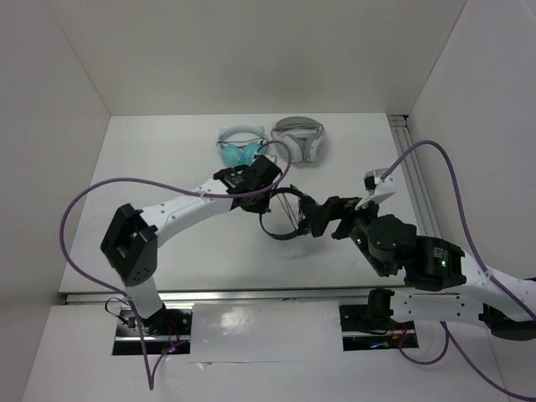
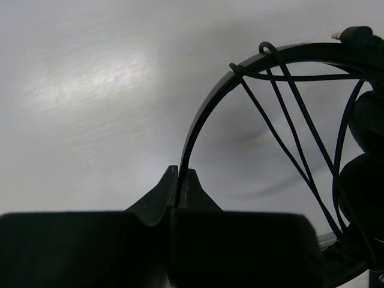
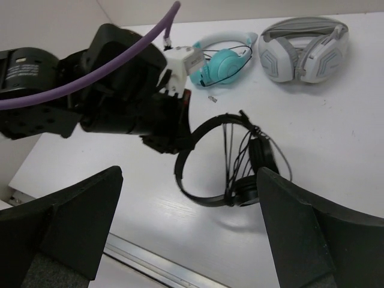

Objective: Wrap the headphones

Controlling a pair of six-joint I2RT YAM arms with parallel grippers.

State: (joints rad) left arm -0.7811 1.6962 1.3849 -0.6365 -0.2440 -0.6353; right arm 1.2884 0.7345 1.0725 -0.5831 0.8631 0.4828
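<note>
The black headphones point(image 1: 283, 219) hang over the middle of the table, with a shadow under them. The thin cable point(image 2: 288, 138) runs several times across the headband point(image 2: 204, 114). My left gripper point(image 2: 180, 174) is shut on the headband's edge; it also shows in the top view point(image 1: 261, 201) and the right wrist view point(image 3: 168, 135). My right gripper point(image 3: 192, 222) is wide open and empty. The headphones point(image 3: 204, 200) and their earcups point(image 3: 246, 191) lie ahead, beyond its fingertips. In the top view the right gripper point(image 1: 316, 219) sits right of the earcups.
Teal headphones point(image 1: 239, 146) point(image 3: 222, 63) and white-grey headphones point(image 1: 299, 136) point(image 3: 303, 48) lie at the back of the table. A metal rail point(image 1: 419, 184) runs along the right side. The table's front edge point(image 3: 150, 261) is well below the right gripper.
</note>
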